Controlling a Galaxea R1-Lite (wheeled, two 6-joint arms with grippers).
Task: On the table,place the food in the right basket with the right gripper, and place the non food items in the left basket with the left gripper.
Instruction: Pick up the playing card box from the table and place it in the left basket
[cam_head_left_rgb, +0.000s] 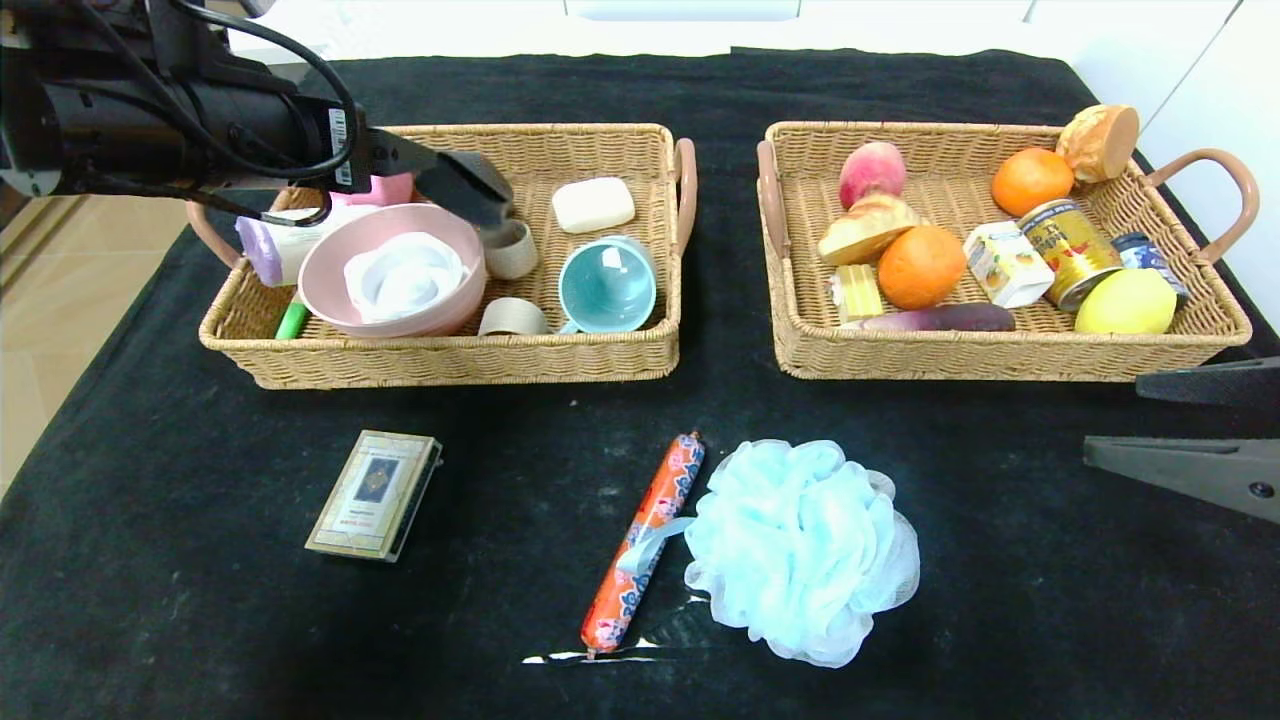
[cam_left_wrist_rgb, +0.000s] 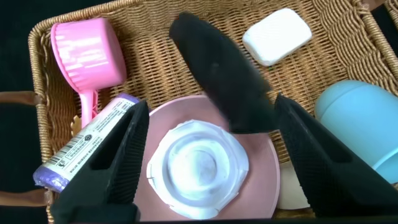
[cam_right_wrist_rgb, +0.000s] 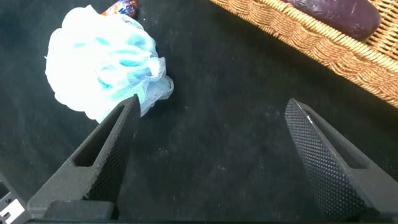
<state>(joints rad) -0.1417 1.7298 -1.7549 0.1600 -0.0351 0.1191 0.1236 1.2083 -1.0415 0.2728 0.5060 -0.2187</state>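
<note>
Your left hand (cam_left_wrist_rgb: 208, 165) hangs open over the left basket (cam_head_left_rgb: 440, 350) (black pouch (cam_left_wrist_rgb: 227, 78) falling free); right hand (cam_right_wrist_rgb: 211, 158) open.

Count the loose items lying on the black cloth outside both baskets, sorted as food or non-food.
Food: 1 (sausage stick)
Non-food: 2 (card box, bath pouf)
Total: 3
Arms: left gripper over left basket; right gripper near right basket.
</note>
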